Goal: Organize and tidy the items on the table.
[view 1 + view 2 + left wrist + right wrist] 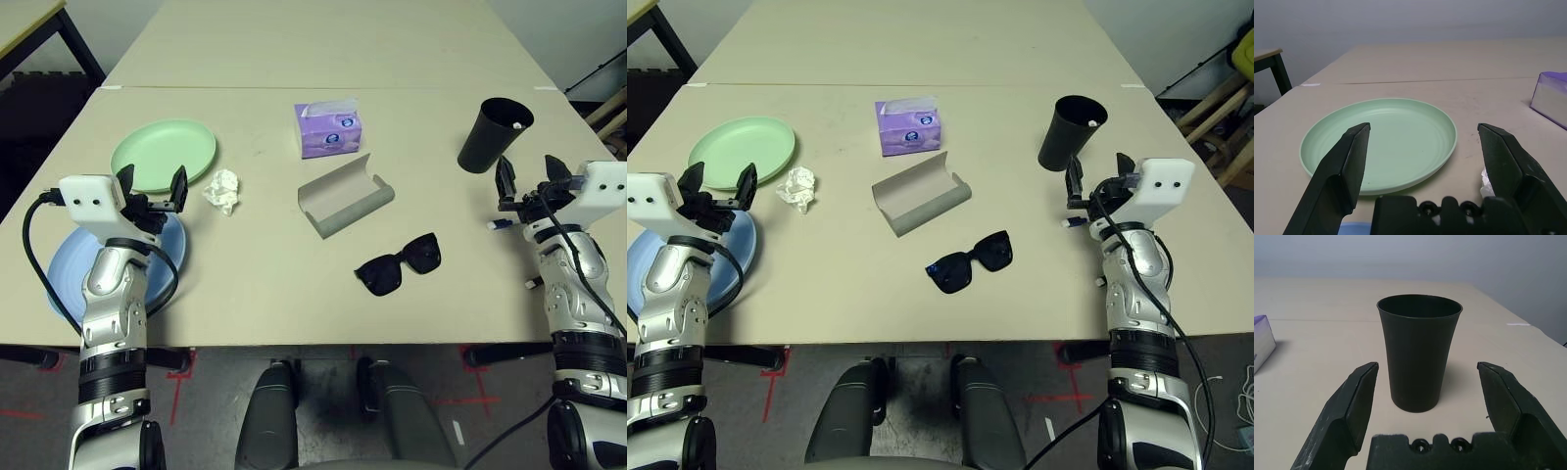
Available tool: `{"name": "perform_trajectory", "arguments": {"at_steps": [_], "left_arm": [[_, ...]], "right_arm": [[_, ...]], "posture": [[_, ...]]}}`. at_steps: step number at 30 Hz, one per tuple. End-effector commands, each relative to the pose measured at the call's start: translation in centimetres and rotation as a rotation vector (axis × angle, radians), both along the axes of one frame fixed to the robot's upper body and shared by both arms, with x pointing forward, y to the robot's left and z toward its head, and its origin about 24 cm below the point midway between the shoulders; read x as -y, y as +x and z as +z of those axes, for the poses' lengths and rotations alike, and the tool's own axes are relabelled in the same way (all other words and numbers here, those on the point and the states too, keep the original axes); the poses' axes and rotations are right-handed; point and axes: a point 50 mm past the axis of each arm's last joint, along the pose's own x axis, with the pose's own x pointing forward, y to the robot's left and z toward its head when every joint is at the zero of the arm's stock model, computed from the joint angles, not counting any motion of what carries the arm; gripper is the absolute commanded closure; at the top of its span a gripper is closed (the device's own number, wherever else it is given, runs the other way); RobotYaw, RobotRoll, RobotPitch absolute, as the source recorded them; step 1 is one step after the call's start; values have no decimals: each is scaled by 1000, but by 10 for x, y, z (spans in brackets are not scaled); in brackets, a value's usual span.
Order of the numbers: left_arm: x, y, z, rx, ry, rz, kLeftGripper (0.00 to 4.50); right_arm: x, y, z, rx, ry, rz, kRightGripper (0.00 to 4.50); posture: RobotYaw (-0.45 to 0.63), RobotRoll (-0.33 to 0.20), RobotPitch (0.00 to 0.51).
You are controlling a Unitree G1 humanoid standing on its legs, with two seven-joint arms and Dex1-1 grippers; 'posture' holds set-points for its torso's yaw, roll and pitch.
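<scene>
A pale green plate [164, 154] lies at the table's [265, 294] left, with a light blue plate [69, 279] nearer the front edge, partly under my left forearm. My left gripper [153, 186] hovers open over the green plate's [1378, 142] near rim, holding nothing. Crumpled white tissue [223, 190] lies just to its right. A grey glasses case [345, 195] lies open at the centre, and black sunglasses [399, 264] rest in front of it. My right gripper [529, 176] stands open just short of the upright black cup [1419, 352]. A small white stick-like object [496, 225] lies below it.
A purple tissue box [328, 129] stands behind the glasses case. A second beige table [323, 39] adjoins the far edge. Dark furniture [39, 39] stands at the far left. Bare tabletop stretches along the front between the blue plate and the sunglasses.
</scene>
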Motion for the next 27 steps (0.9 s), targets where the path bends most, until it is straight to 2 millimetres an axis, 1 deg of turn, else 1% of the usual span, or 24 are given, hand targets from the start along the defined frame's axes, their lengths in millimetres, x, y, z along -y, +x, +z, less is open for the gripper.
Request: {"name": "perform_trajectory", "arguments": {"at_steps": [1,7,13,17,19,23,27], "left_arm": [[0,2,-6,-20,-13,-3,0],[1,4,-4,-12,-12,-4,0],[4,6,-3,-10,-15,-14,0],[4,9,-2,-12,-13,-23,0],[4,9,-2,-13,-12,-24,0],[3,8,-1,-11,-9,-24,0],[4,6,-1,-11,-5,-26,0]], "right_arm": [[0,0,-4,-11,20,4,51],[-1,1,-3,-12,20,11,51],[3,-1,-2,-11,11,11,51],[1,-2,5,-1,-24,62,51],[-4,-3,7,4,-56,129,51],[-18,-8,12,33,-82,326,51],[-37,-15,17,42,-183,584,51]], "posture": [[140,0,147],[137,0,151],[128,0,156],[123,0,166],[130,0,159],[138,0,164],[144,0,169]]}}
